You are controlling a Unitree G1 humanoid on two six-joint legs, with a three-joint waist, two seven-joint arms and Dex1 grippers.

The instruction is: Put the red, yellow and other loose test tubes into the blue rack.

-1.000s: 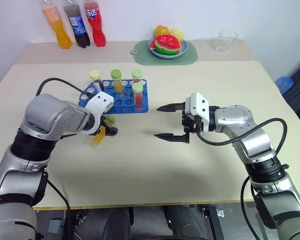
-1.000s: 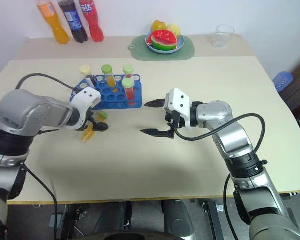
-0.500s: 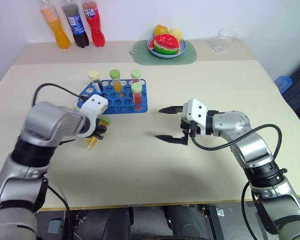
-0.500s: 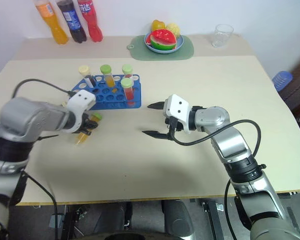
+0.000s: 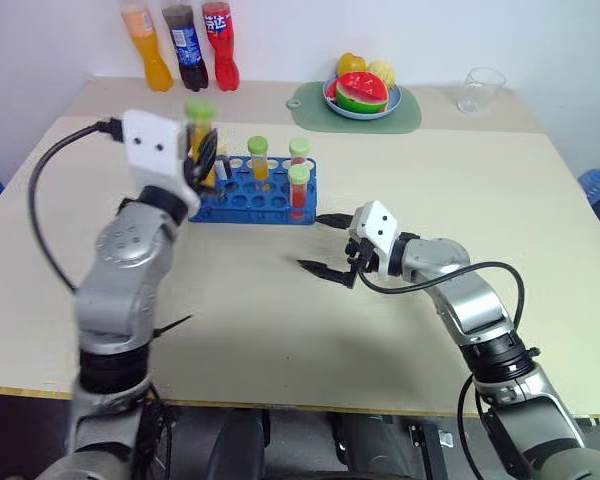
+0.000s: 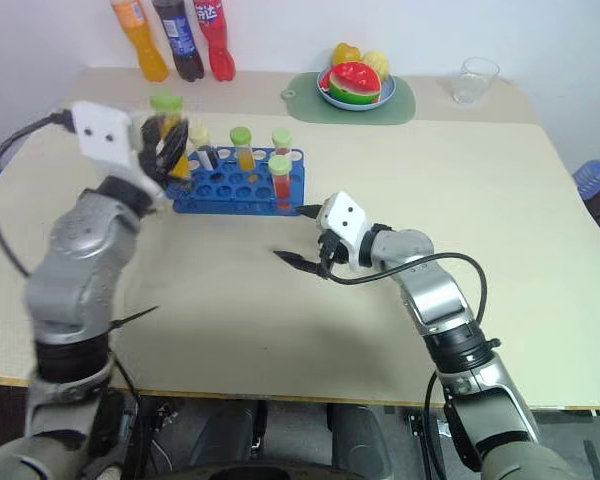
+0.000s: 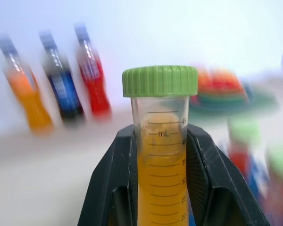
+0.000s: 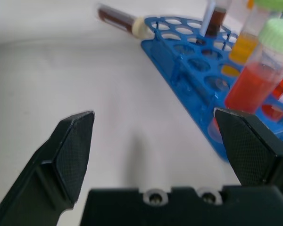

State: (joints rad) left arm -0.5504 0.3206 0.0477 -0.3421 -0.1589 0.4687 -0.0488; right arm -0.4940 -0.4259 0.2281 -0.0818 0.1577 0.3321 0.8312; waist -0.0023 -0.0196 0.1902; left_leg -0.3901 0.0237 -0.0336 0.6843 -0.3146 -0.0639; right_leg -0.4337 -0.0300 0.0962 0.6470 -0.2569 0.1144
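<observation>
Over on the left, left gripper (image 5: 202,140) raised high above the table (image 5: 280,340), clamped tight on a green-capped tube (image 7: 160,141) of yellow-orange liquid, held upright, cap clear of the fingers (image 7: 111,188). Lifted, then, but not yet racked: judging by the head views, hanging just above the left end of the blue rack (image 5: 250,195), no hole lined up for certain.

Moving along: blue rack sitting toward the far-left part of the table, well short of the far edge. Four tubes already standing in it, a pale-capped one at its left end, one with orange liquid (image 5: 258,160), two with red (image 5: 299,185), green caps on those three. Plenty of holes free.

One straggler left: a dark tube (image 8: 120,20) with a pale cap lying flat on the table just beyond the rack, seen from the right wrist.

Further right, right gripper (image 5: 327,243) low over the table just beside the rack's near-right corner, spread wide, holding nothing.

Hard to read: background behind the held tube smeared into blurs; held tube's lower end cut off between the fingers; lying tube hidden in the head views; total count of loose tubes unclear.
</observation>
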